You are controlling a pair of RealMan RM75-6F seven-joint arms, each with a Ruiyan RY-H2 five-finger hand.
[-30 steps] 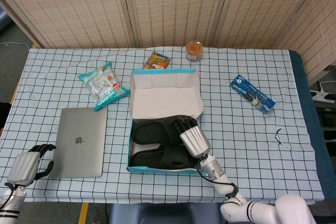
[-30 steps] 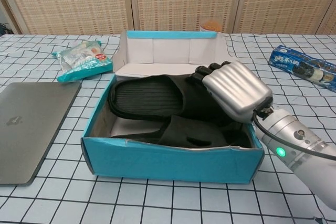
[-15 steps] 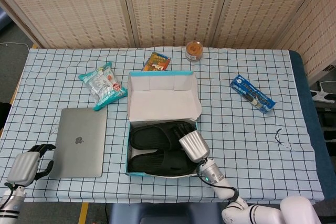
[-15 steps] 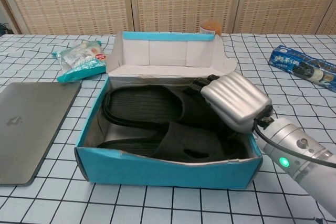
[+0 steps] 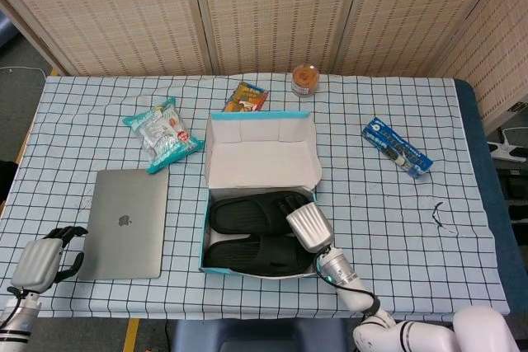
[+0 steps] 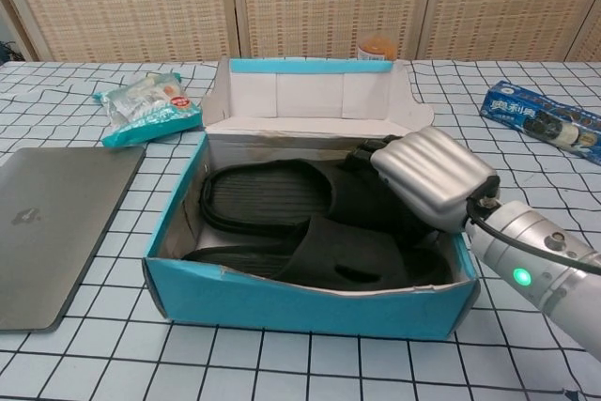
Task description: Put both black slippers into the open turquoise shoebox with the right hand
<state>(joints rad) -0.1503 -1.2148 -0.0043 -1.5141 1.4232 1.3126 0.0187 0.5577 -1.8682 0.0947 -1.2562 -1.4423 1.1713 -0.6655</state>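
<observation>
Two black slippers (image 6: 310, 223) lie side by side inside the one open turquoise shoebox (image 6: 300, 302) at the middle of the checked tablecloth (image 5: 371, 204), its white-lined lid (image 6: 310, 96) folded back toward the screens. The right hand (image 6: 434, 176) reaches over the box's right wall with its dark fingers (image 6: 371, 149) down on the farther slipper; from these angles it cannot be told whether they grip it or only rest there.

The left hand (image 5: 37, 263) sits at the table's near left corner, fingers open and holding nothing, just beside the single closed laptop (image 5: 125, 224).

Four smaller items ring the box: one teal snack bag (image 5: 162, 133) to its far left, one orange packet (image 5: 246, 96) just beyond the lid, one round tub (image 5: 305, 80) near the far edge, and one blue biscuit pack (image 5: 397, 147) well off to the right. A small dark object (image 5: 440, 216), too small to identify, lies near the right edge.

The widest bare cloth runs to the right of the box, between it and the table's right edge.
</observation>
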